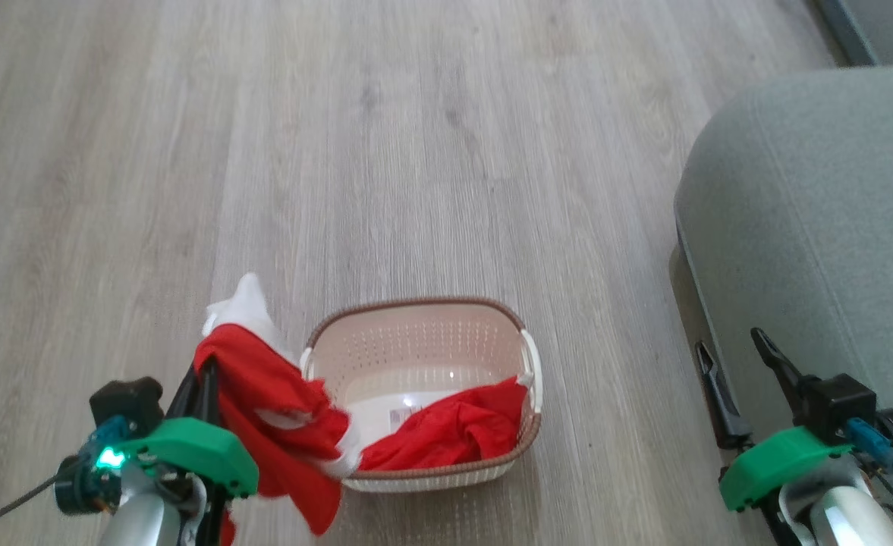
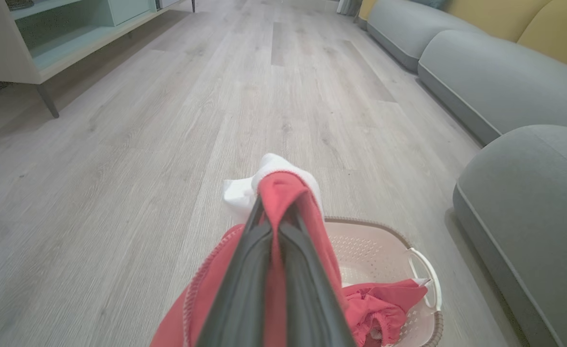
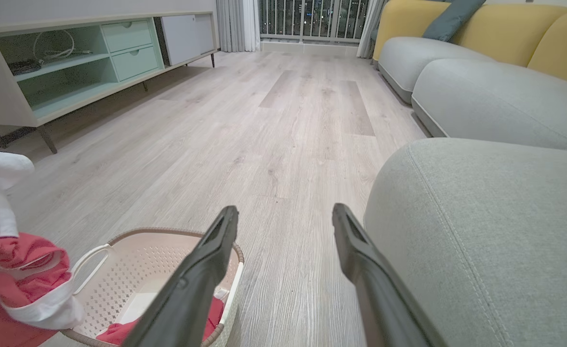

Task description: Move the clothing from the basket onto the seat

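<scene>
The clothing [image 1: 271, 387], bright red fabric with white panels, hangs lifted at the left rim of the cream basket [image 1: 416, 305] on the floor [image 1: 416, 152], and a second red piece [image 1: 454, 436] lies crumpled inside it. The left gripper [image 1: 202, 375] is raised beside the basket, pointing forward and clenched on the hanging clothing; the right gripper [image 1: 731, 345] hovers by the grey seat [image 1: 810, 189], jaws spread wide, empty
</scene>
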Tool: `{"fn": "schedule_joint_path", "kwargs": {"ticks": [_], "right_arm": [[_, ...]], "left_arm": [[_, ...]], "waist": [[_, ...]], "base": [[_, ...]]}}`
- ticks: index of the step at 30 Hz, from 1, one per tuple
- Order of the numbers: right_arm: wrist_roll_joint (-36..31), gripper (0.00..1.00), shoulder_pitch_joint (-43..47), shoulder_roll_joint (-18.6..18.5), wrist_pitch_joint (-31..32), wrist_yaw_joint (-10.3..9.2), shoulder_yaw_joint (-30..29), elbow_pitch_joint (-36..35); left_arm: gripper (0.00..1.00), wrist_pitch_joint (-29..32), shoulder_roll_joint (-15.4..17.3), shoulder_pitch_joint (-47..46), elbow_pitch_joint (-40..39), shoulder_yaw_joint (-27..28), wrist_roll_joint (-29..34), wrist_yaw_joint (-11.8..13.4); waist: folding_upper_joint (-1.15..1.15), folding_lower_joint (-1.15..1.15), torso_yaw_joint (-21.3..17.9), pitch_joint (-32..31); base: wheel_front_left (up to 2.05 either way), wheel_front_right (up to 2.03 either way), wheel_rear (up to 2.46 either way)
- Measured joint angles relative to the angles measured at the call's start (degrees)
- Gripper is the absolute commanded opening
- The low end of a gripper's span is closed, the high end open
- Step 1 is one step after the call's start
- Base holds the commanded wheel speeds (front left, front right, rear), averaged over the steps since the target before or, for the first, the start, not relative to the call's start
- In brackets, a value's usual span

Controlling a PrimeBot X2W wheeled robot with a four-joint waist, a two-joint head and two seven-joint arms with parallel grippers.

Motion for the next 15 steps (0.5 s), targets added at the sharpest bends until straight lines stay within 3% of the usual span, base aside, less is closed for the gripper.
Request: {"fn": "schedule_joint_path", "kwargs": {"ticks": [15], "right_arm": [[0.0, 1.00, -0.6, -0.5, 0.0, 0.00, 1.8, 0.8]], "left_arm": [[0.00, 1.5, 0.2, 0.6, -4.5, -0.6, -0.4, 0.8]], "waist": [[0.00, 0.00, 0.3, -1.5]], "base": [[0.00, 0.00, 0.00]]}}
